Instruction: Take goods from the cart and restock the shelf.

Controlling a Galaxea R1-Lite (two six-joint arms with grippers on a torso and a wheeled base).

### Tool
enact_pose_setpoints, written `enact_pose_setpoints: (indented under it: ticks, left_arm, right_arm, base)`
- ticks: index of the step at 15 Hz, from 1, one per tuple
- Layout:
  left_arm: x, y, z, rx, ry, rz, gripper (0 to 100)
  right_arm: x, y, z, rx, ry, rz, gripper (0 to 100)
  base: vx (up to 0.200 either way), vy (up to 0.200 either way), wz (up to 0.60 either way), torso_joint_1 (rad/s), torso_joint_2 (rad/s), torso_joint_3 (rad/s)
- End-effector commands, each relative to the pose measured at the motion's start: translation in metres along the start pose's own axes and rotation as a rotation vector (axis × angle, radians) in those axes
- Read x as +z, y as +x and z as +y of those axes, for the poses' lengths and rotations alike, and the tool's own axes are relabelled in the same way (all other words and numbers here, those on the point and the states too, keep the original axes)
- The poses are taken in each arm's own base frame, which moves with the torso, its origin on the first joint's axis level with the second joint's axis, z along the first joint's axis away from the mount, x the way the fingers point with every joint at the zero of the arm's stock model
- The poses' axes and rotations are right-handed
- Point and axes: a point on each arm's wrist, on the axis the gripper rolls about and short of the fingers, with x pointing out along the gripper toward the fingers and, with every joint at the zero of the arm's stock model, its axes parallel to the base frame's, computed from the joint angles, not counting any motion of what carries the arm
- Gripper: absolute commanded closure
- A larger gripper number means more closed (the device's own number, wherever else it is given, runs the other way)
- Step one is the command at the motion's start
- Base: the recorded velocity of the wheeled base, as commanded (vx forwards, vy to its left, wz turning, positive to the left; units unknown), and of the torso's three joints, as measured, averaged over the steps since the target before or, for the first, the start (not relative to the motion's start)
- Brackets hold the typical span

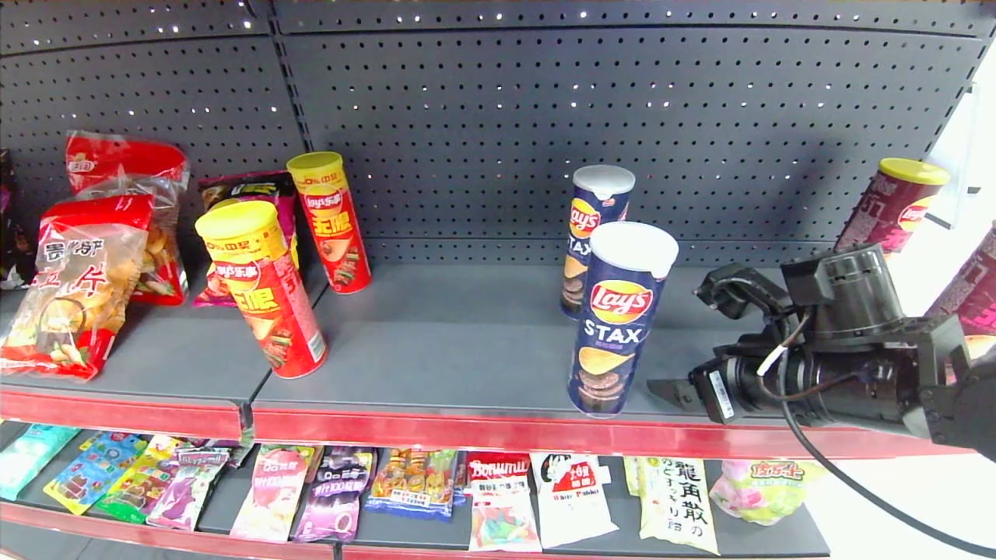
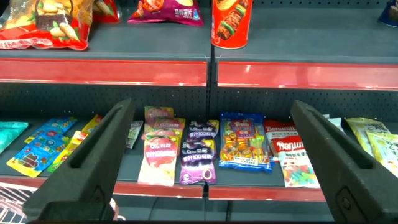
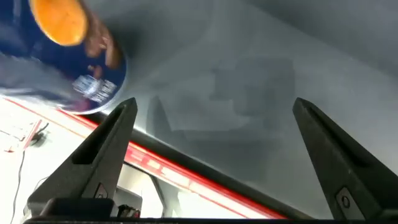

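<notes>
Right gripper (image 3: 211, 109) spread wide and empty, just beside front blue chip can (image 1: 620, 315) on shelf (image 1: 467, 342), left gripper (image 2: 211, 109) likewise spread, empty, facing lower snack packets (image 2: 199, 152)

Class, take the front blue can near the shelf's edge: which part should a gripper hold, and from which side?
Probably its mid-body, approached level from the robot's right. The front blue can is a tall upright tube with round sides to clamp; the open right gripper sits on that side, and a second blue can stands behind it.
</notes>
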Motion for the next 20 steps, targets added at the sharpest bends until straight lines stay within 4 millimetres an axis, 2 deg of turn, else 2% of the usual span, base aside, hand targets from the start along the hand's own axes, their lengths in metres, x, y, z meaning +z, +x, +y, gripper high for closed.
enact_pose_setpoints:
  ticks: [1,12,20]
  left_arm:
    - [0.0,0.0,0.0,0.001,0.0,0.001,0]
    - [0.0,0.0,0.0,0.001,0.0,0.001,0]
    - [0.0,0.0,0.0,0.001,0.0,0.001,0]
  right_arm:
    - [0.004,0.01,0.004,0.007,-0.011,0.01,0]
    - [0.001,0.021,0.007,0.012,-0.023,0.04,0]
    - [0.008,0.023,0.011,0.006,-0.033,0.024,0]
  base:
    - [0.0,0.0,0.0,0.0,0.0,0.0]
    - [0.0,0.0,0.0,0.0,0.0,0.0]
    - [0.0,0.0,0.0,0.0,0.0,0.0]
